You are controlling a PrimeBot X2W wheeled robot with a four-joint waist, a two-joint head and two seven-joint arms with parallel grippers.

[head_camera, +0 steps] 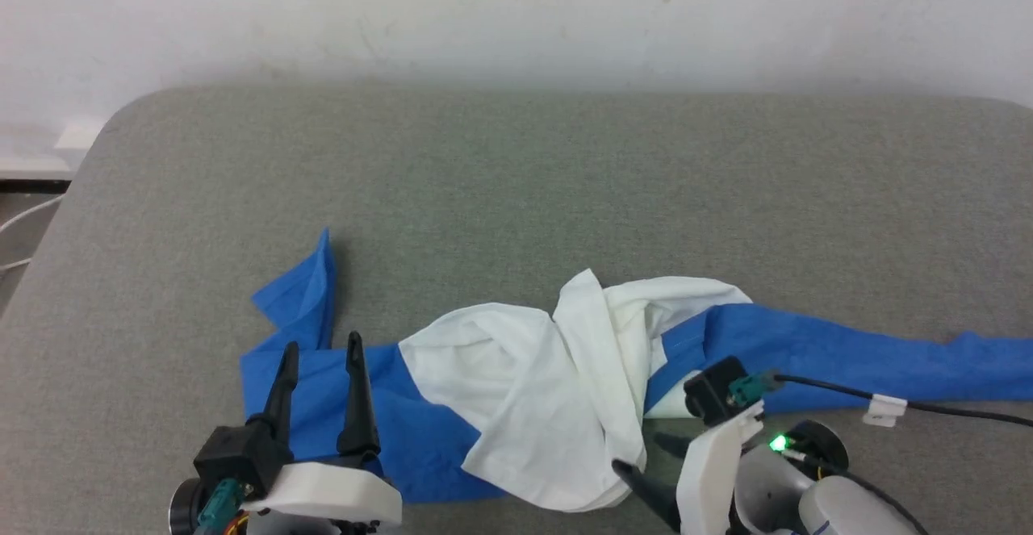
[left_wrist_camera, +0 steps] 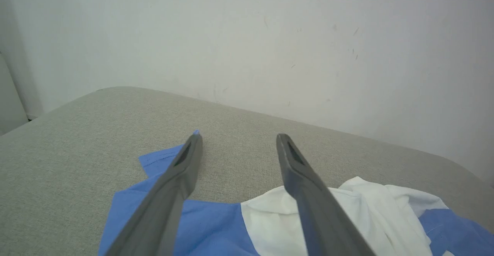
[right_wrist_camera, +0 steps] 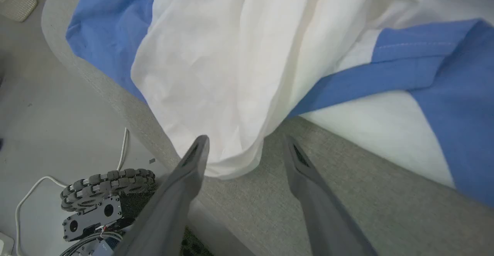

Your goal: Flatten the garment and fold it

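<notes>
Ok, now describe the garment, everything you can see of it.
The garment is thin, soft, wrinkled cloth: a white body bunched and twisted in the middle, blue sleeves stretched out to either side, the left one's corner peaked up. It lies unfolded along the near edge of the grey padded surface. The left gripper stands over the left sleeve, the right gripper at a white fold, both with jaws open; contact cannot be told.

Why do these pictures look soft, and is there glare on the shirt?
Head view: even light, no glare; the soft white jersey shirt with royal-blue sleeves casts a faint shadow beside its raised sleeve tip on the grey fabric-covered table. Left wrist view: the left gripper's long dark fingers blur near the lens. Right wrist view: white cloth looks washed out.
</notes>
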